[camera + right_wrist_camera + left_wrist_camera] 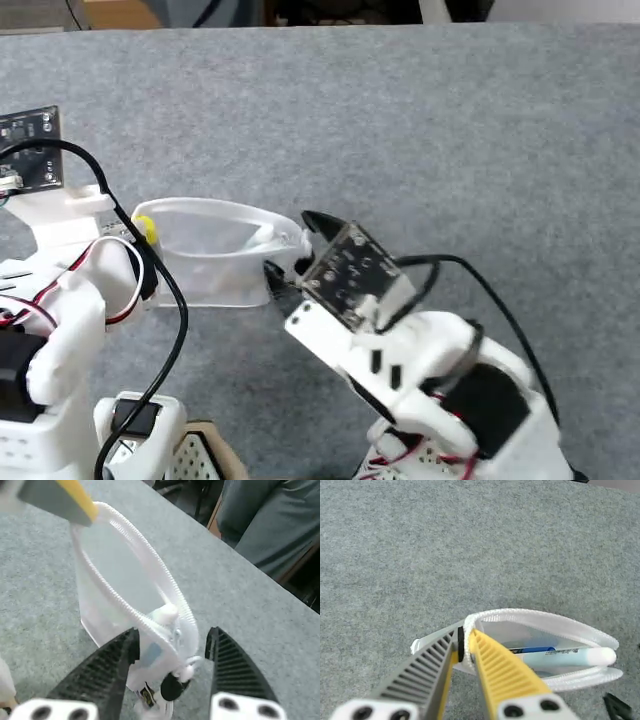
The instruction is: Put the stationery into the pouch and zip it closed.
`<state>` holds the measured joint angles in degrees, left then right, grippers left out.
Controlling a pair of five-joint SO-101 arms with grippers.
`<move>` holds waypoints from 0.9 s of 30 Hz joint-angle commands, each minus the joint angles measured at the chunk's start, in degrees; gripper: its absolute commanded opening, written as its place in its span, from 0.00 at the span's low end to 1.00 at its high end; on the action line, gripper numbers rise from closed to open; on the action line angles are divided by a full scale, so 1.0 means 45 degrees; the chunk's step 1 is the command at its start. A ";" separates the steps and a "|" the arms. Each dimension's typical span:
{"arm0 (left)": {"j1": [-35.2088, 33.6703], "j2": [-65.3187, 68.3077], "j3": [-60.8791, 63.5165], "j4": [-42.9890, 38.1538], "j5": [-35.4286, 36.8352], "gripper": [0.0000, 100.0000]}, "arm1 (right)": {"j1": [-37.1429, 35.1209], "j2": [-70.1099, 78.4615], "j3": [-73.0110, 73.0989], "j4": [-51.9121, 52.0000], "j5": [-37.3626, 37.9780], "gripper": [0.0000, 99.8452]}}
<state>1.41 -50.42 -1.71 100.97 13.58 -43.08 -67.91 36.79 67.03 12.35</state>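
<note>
Closest in, my left gripper (462, 642) is pinching one end of the pouch (545, 619). It sits open-mouthed on the grey table (395, 555) with a pen (560, 655) inside. My right gripper (174, 636) is spread, straddling the pouch's other end.

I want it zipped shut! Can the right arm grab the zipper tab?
Probably yes: the right gripper is open around the zipper tab, nothing blocking, and the left gripper holds the pouch.

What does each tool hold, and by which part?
The left tool pinches the pouch by its zipper rim at one end; the right tool holds nothing.
</note>
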 commanded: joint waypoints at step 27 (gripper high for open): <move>-0.0127 -0.0176 -0.0010 -0.0078 -0.0195 0.03 | 0.0645 -0.0088 0.0283 -0.0059 0.2891 0.01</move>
<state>0.97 -50.42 -1.54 100.88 13.49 -41.67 -67.74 45.49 61.58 22.20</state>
